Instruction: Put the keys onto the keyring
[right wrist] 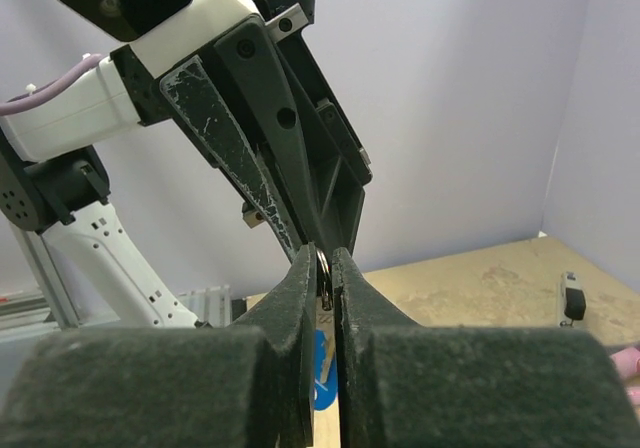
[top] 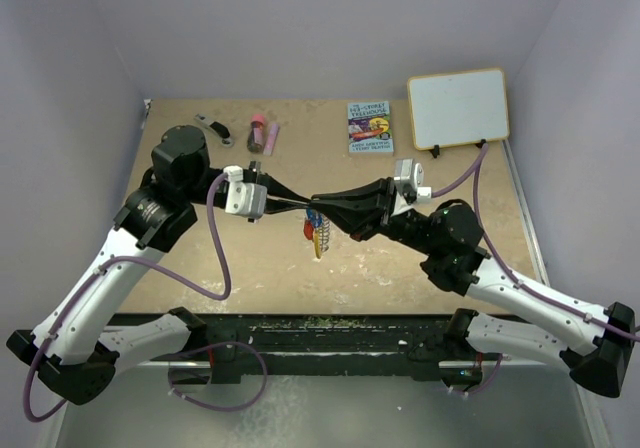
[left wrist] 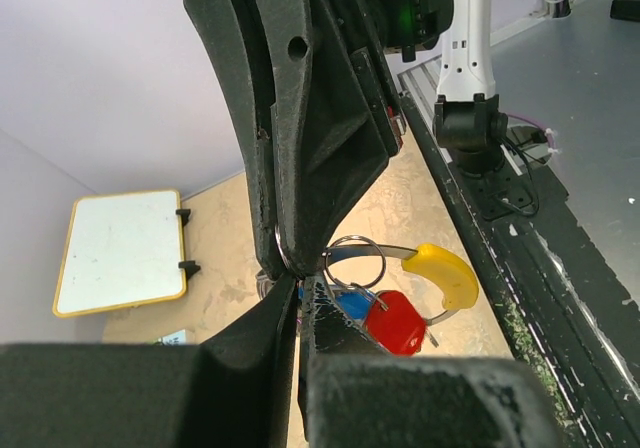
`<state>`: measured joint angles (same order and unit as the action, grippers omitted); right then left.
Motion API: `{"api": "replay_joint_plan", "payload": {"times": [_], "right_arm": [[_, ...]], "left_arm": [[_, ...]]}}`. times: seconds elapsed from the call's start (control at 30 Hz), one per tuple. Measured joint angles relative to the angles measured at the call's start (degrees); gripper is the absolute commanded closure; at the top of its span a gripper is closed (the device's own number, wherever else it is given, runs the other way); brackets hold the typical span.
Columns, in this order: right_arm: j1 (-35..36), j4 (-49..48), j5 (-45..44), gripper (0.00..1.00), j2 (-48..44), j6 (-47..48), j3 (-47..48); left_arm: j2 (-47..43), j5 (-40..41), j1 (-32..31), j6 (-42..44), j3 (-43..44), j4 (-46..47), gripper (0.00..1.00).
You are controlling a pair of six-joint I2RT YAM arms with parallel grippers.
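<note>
The keyring [top: 318, 243] is held in the air above the middle of the table [top: 440, 268], hanging below the spot where the two grippers meet. In the left wrist view its silvery wire [left wrist: 355, 248] is seen curving into a yellow part [left wrist: 445, 273]. The red key [left wrist: 395, 320] and the blue key [left wrist: 350, 306] are seen bunched together against the ring, just under the silvery loop. They are threaded on it. In the right wrist view only a strip of the blue key [right wrist: 320, 368] is shown, below the fingertips.

The right gripper [right wrist: 322, 260] is closed to a thin slit, and a short piece of the ring's wire [right wrist: 325, 271] is pinched between its tips. The left gripper [left wrist: 300, 296] is drawn almost as narrow, and its tips are brought against the ring at the same spot, opposite the right gripper's tips. Whether the wire is actually clamped by it cannot be told. From above, the left gripper [top: 303, 204] is seen reaching in from the left and the right gripper [top: 322, 207] from the right, tip to tip.

Along the far edge of the table a tool [top: 212, 130], a dark red tube [top: 257, 131], a book [top: 370, 128] and a whiteboard [top: 458, 108] are laid out, all well apart from the ring.
</note>
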<state>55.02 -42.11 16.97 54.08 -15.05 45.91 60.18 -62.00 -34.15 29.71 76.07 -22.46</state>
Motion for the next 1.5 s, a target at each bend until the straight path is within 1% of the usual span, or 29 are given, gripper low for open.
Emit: {"api": "replay_joint_plan", "payload": {"times": [0.07, 0.3, 0.37, 0.47, 0.57, 0.77, 0.93, 1.1, 1.2, 1.37, 1.5], "right_arm": [[0.0, 0.2, 0.0, 1.00, -0.1, 0.2, 0.1], [0.0, 1.2, 0.0, 1.00, -0.2, 0.7, 0.2], [0.0, 1.2, 0.0, 1.00, -0.3, 0.8, 0.2], [0.0, 0.7, -1.0, 1.00, -0.6, 1.0, 0.1], [0.0, -0.9, -1.9, 1.00, -1.4, 1.1, -1.0], [0.0, -3.5, -2.6, 1.00, -2.6, 1.0, -3.3], [0.0, -7.4, -3.6, 1.00, -2.8, 0.5, -4.7], [0.0, -10.7, -4.3, 1.00, -2.9, -0.2, -5.5], [0.0, -12.3, -4.3, 1.00, -2.9, -0.7, -5.6], [0.0, -14.6, -4.2, 1.00, -2.7, -1.4, -5.6], [0.0, -15.9, -4.0, 1.00, -2.6, -2.2, -5.6]], "left_arm": [[0.1, -0.1, 0.0, 0.1, 0.3, -0.6, 0.97], [0.3, -0.1, 0.0, 0.2, 0.6, -1.8, 0.96], [0.3, 0.2, 0.0, -0.1, 0.6, -1.6, 0.91], [0.3, 0.8, -0.1, -0.2, 0.6, -0.6, 0.87], [0.3, 1.0, -0.1, -0.2, 0.6, 0.8, 0.84], [0.0, 2.6, -0.1, -1.1, 0.5, 6.4, 0.79], [-0.5, 3.8, 0.0, -1.6, 0.2, 8.7, 0.78], [-1.1, 3.7, 0.0, -1.4, -0.6, 8.6, 0.77], [-1.3, 3.5, 0.0, -1.5, -1.4, 8.6, 0.73], [-1.4, 2.6, 0.0, -2.9, -3.3, 10.0, 0.63], [-1.4, 2.0, -0.1, -5.2, -4.8, 12.5, 0.60]]}}
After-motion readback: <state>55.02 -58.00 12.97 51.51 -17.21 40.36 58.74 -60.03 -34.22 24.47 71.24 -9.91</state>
